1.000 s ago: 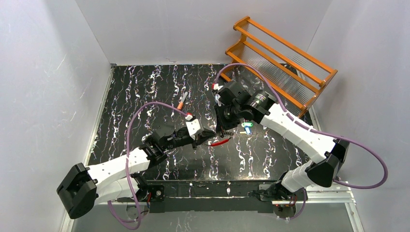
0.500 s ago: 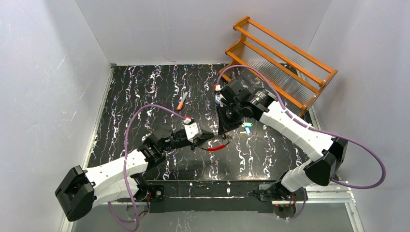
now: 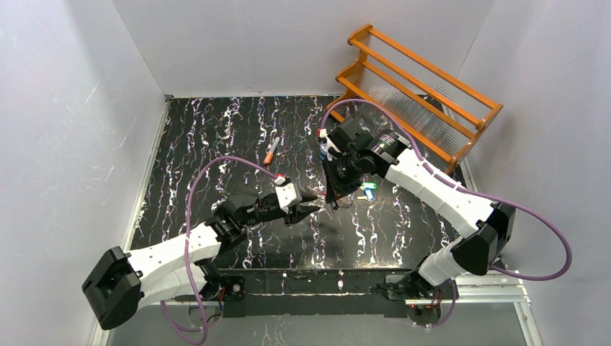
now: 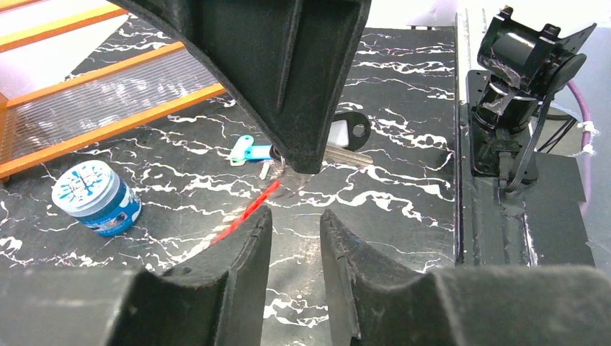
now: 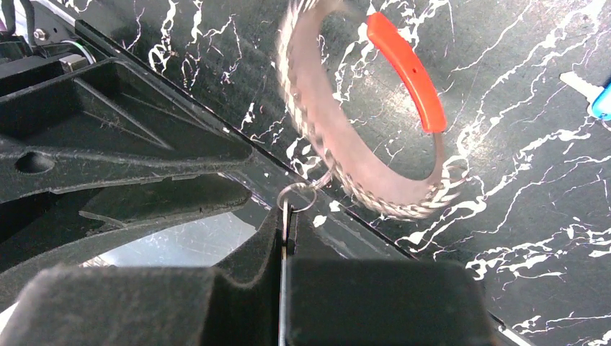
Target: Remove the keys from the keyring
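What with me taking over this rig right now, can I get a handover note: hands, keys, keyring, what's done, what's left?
Right hand: shut on a thin metal piece, probably a key. A small ring joins it to the keyring, which hangs from it and is blurred.
Left hand: open and empty, beside the loop's red section.
Done: a blue-headed key and a green-headed key lie on the table, apart from the loop.
Left: free the pinched piece from the loop. I cannot tell whether more keys are on it.
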`<action>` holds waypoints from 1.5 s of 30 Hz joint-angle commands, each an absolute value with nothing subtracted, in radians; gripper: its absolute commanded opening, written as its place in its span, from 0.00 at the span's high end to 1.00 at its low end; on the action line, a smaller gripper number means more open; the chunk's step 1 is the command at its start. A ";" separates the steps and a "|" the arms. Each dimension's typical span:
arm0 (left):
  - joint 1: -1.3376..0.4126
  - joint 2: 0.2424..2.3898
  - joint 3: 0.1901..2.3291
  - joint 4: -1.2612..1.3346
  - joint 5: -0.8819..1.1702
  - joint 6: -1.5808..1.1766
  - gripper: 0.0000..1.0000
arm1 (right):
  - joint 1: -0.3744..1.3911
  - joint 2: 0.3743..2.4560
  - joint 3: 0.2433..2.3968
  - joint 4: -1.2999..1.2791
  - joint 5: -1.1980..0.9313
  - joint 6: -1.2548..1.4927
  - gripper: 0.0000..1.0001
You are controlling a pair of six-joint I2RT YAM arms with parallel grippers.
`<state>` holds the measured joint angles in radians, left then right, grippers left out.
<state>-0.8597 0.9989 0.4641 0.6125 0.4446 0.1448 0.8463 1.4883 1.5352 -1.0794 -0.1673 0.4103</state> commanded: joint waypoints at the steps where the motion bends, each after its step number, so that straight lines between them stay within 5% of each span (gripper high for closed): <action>1: -0.862 1.006 0.485 0.616 0.431 0.129 0.68 | 0.851 1.473 1.571 -1.062 -0.204 0.407 0.99; 8: -0.862 1.019 0.495 0.615 0.443 0.111 0.55 | 0.856 1.475 1.561 -1.041 -0.208 0.427 0.99; 21: -0.864 1.045 0.511 0.633 0.446 0.080 0.55 | 0.887 1.490 1.555 -1.006 -0.236 0.459 0.99; 33: -0.864 1.044 0.505 0.638 0.404 0.074 0.70 | 0.914 1.503 1.554 -0.995 -0.245 0.468 0.99; 39: -0.864 1.037 0.501 0.639 0.400 0.079 1.00 | 0.914 1.494 1.551 -1.016 -0.201 0.459 0.99; 45: -0.864 1.023 0.492 0.635 0.396 0.090 1.00 | 0.901 1.491 1.544 -1.052 -0.137 0.431 0.99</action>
<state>-0.8612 1.0515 0.4744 0.6193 0.4011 0.0750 0.9066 1.4994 1.5352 -1.0325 -0.1795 0.4484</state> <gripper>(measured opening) 0.014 0.053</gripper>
